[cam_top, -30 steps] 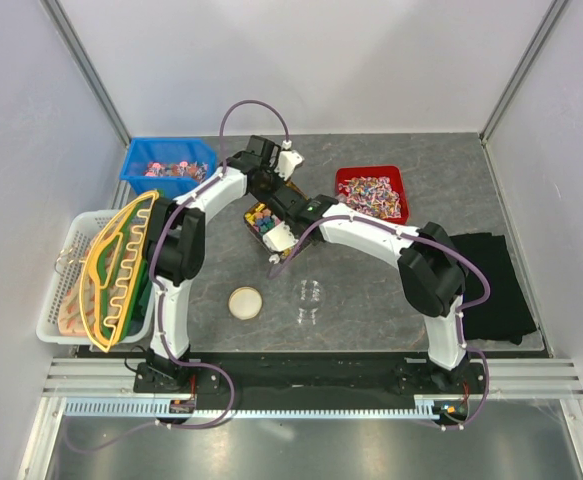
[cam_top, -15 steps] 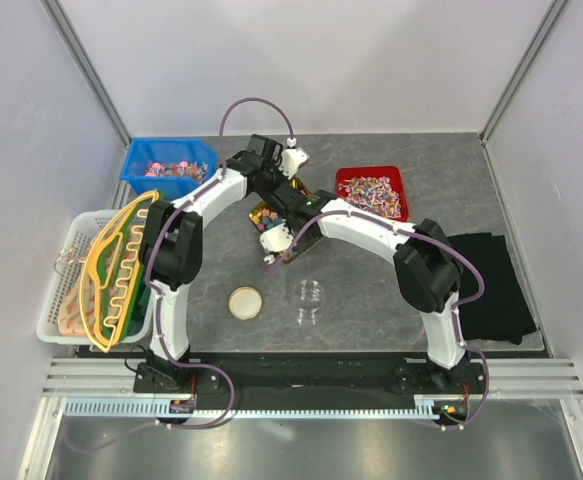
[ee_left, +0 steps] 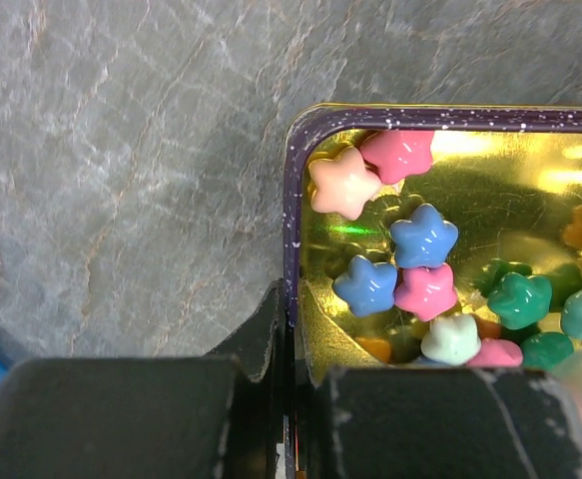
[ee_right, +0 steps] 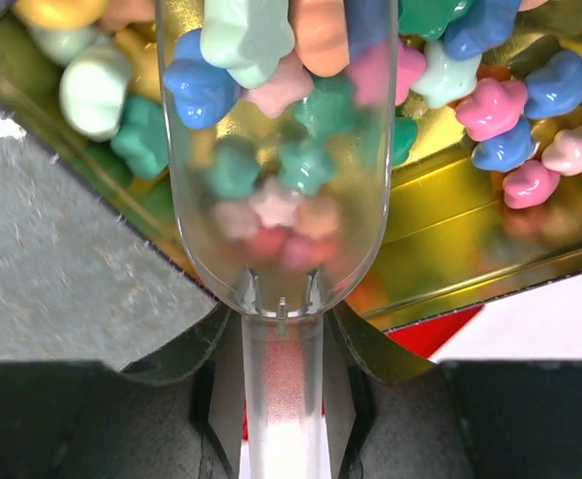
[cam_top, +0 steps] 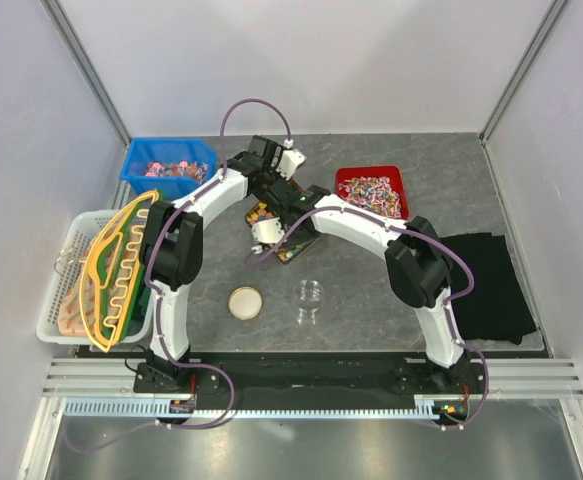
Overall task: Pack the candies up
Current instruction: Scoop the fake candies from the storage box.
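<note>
Left wrist, left pincer [ee_left: 292, 344]: clenched on the near wall of the tin [ee_left: 292, 200], one finger outside, one inside.
Left wrist, tin: gold inside with a dark rim, standing on the grey bench [ee_left: 121, 150].
Left wrist, candies [ee_left: 422, 235]: star-shaped pieces in pink, blue, green and cream, loose on the tin floor.
Right wrist, right pincer [ee_right: 279, 349]: grasping the handle of a clear scoop [ee_right: 281, 289].
Right wrist, scoop: bowl mostly empty of candies, its mouth among those left in the tin.
Top view, blue bin [cam_top: 141, 172]: wrapped sweets, far left.
Top view, red bin [cam_top: 349, 178]: wrapped sweets, far right.
Top view, clear round container [cam_top: 309, 295]: near the arms, apparently empty, with a round tan lid [cam_top: 245, 302] beside it.
Step in hand: judged to be scooping, with the tin steadied.
Next move: lift the scoop level so that nothing spills, carry it to the clear container and tip it in.
</note>
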